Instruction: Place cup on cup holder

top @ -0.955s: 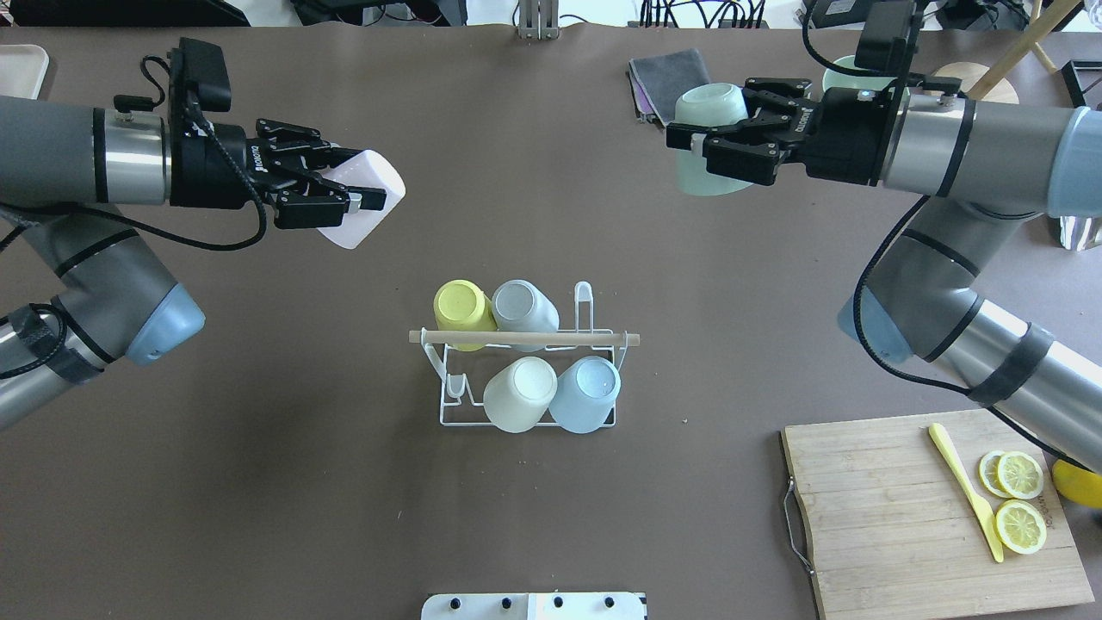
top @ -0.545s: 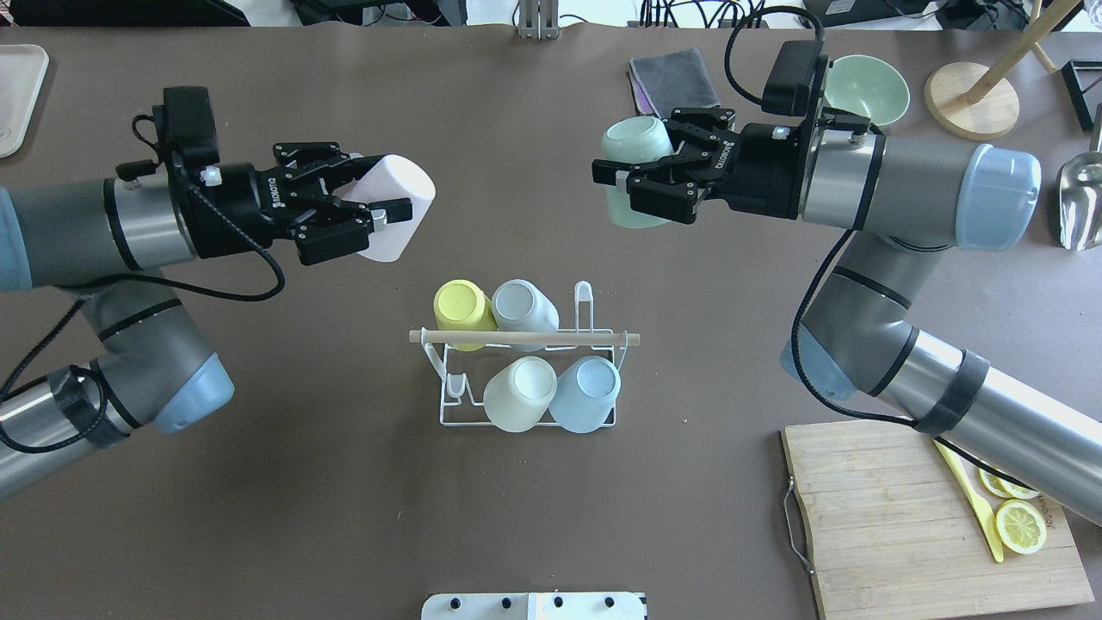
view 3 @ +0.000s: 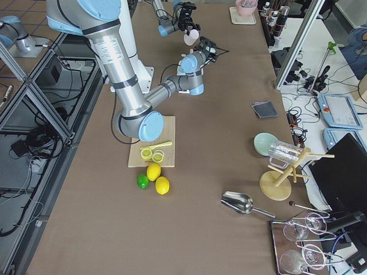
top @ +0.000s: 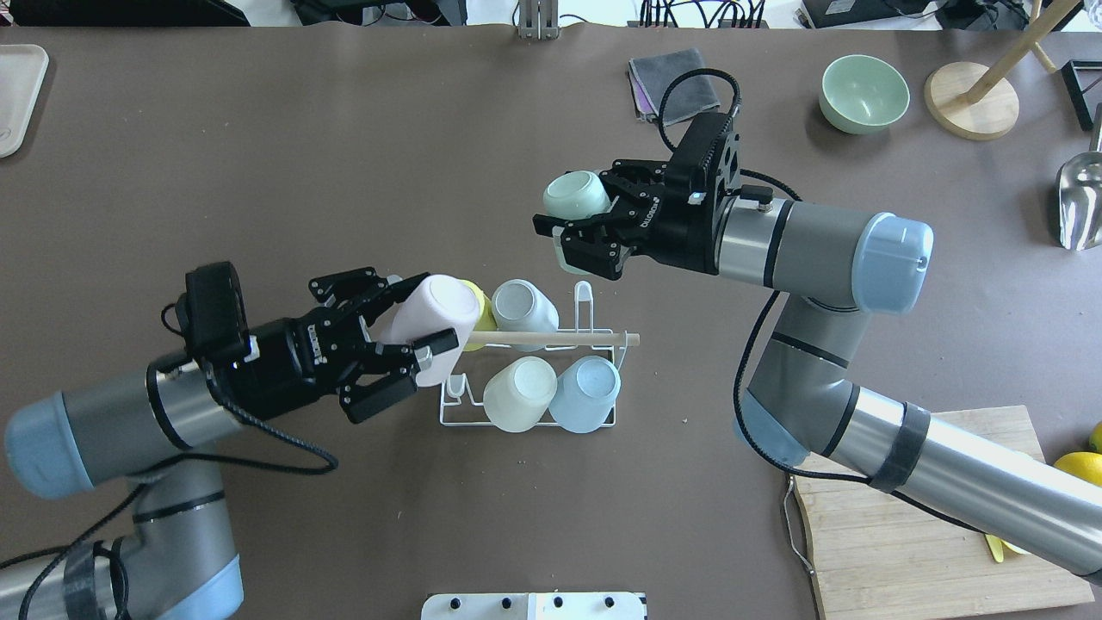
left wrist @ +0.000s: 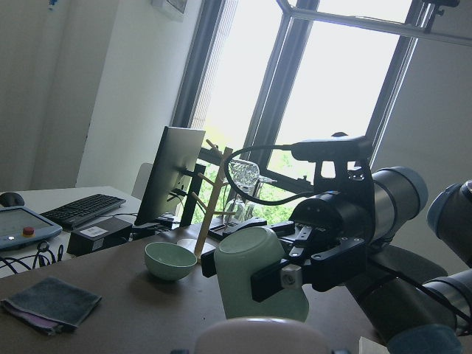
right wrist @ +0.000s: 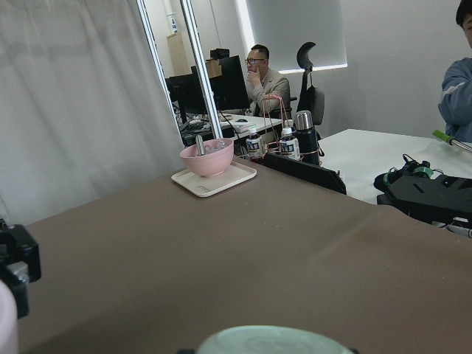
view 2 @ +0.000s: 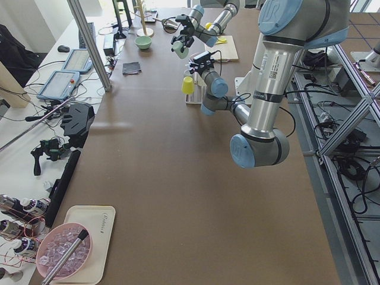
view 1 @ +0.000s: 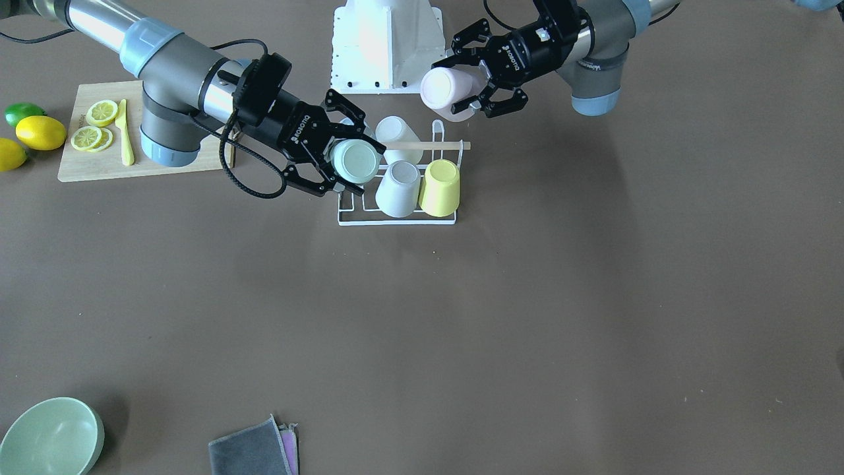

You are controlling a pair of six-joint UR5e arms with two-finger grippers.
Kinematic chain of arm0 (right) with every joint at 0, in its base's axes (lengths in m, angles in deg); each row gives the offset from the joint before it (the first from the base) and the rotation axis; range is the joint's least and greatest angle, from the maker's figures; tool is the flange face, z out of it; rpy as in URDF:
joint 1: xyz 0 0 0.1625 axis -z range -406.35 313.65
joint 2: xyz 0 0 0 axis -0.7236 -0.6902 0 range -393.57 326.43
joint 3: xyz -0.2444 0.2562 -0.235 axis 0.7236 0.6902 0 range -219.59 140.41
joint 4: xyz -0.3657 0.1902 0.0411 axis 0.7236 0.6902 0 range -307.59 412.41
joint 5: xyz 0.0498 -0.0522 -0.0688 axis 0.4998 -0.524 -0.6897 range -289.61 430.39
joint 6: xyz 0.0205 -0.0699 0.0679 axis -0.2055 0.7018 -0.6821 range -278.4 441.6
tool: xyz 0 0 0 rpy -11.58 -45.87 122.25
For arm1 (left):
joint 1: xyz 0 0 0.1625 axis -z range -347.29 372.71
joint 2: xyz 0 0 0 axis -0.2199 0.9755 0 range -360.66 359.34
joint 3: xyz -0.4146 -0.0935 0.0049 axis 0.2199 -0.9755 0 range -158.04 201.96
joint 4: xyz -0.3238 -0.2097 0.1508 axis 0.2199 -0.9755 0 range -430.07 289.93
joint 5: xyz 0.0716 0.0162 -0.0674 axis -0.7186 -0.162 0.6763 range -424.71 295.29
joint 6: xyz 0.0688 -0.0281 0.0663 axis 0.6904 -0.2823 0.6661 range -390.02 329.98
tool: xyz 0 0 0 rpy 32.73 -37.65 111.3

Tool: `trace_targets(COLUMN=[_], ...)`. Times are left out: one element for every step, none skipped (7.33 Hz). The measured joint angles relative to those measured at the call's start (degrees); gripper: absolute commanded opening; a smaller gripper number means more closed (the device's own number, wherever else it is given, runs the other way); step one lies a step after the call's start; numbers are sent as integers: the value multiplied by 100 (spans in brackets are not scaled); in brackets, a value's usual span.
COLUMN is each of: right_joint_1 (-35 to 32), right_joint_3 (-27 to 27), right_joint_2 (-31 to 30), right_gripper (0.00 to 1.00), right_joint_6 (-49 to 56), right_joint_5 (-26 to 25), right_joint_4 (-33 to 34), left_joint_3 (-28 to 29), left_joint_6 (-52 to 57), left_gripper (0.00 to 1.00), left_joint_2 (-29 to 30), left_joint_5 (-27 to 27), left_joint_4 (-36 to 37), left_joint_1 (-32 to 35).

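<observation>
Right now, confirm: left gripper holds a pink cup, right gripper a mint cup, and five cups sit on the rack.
Not five: the overhead view shows four cups on the cup holder, yellow, grey, cream and light blue. The rest stands: left gripper holds the pink cup, right gripper the mint cup.

1. Brown table (top: pixel 344 129) carries the white cup holder (top: pixel 594 338) at its centre.
2. Far side: a grey cloth (top: pixel 676 82), maybe a second one under it, and a green bowl (top: pixel 863 93).
3. Robot's right end: metal scoop (top: pixel 1080 202), cutting board (top: pixel 904 551), with lemons (view 1: pixel 41 132) and a lime (view 1: pixel 23 113) beside it.
</observation>
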Motion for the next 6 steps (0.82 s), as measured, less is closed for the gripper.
trace_targets(right_joint_1=[147, 250, 310, 339, 354, 364], right_joint_3=[64, 139, 190, 214, 235, 276], right_joint_2=[18, 23, 24, 18, 11, 1], right_gripper=[0, 0, 0, 0, 0, 0], right_joint_6=[149, 256, 308, 357, 420, 471], right_joint_5=[-137, -202, -229, -239, -240, -237], right_joint_4=[12, 10, 8, 7, 2, -14], left_joint_3=[-14, -9, 17, 94, 207, 317], left_joint_6=[372, 581, 665, 695, 702, 708], left_gripper=[0, 0, 0, 0, 0, 0], left_joint_2=[-92, -109, -96, -29, 90, 198], left_joint_5=[-436, -644, -732, -778, -812, -884], left_joint_4=[-176, -250, -273, -278, -273, -266], left_joint_1=[-361, -519, -573, -592, -597, -603])
